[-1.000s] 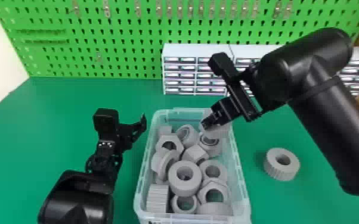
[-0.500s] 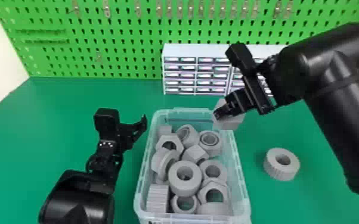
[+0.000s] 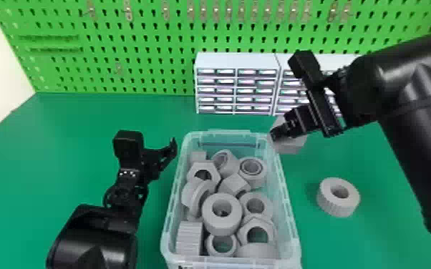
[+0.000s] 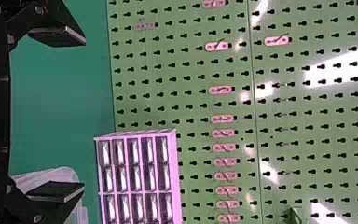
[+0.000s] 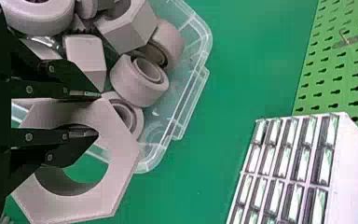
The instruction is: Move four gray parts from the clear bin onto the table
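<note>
A gray hexagonal part, with a wide hole through it, was right of the middle of the head view, by the bin's upper right corner. The right gripper had it: its two fingers were almost closed, pressing one wall of the part between them, one finger inside the hole and the other outside. How high the part was above the table, one could not tell.

The clear bin stood in the lower middle of the frame, and in it lay a pile of gray rings and nuts, some flat, some on their side. On the green table, to the right of the bin and well apart from it, one round gray part lay flat.

The left gripper was left of the middle, near the bin, with its fingers wide apart and nothing between them. In the upper part stood the drawer cabinets, before a green pegboard.
</note>
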### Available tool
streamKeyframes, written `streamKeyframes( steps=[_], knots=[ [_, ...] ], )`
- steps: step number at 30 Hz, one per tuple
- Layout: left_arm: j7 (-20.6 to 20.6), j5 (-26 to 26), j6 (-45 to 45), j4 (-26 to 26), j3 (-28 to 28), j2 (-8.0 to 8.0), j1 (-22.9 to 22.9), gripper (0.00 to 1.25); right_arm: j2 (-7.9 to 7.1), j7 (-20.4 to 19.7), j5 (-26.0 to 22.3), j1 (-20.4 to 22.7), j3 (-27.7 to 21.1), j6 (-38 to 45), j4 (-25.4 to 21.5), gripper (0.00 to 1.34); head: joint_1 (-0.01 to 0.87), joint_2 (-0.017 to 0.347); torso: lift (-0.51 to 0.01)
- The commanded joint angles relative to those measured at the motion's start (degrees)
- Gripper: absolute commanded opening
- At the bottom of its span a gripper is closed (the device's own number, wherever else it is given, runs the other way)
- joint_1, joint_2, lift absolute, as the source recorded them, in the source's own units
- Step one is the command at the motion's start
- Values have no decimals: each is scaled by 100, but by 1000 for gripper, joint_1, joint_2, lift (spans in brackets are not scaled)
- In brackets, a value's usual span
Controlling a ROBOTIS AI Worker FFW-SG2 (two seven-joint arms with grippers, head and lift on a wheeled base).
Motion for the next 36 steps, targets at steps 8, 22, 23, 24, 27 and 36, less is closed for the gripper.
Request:
streamKeyframes(
  steps=[8,22,23,24,27,36],
  knots=[
    [9,-10,-1,9,3,0,6,1068,-55,0,283,144,-243,8,-53,330,693,72,-52],
    [35,-10,-1,9,-14,0,6,1068,-81,0,459,258,-480,8,-79,330,693,72,-52],
    [35,-1,-1,9,-14,0,6,1068,-90,0,476,267,-489,8,-79,330,693,72,-52],
    [35,-1,-1,0,-14,0,6,1068,-90,0,476,284,-507,8,-88,330,693,72,-52],
    [35,-1,-1,9,-23,0,6,1068,-99,0,511,319,-568,8,-106,330,693,72,-52],
    [44,-1,-1,9,-41,0,-3,1068,-117,0,643,381,-674,8,-106,330,693,72,-52]
  ],
)
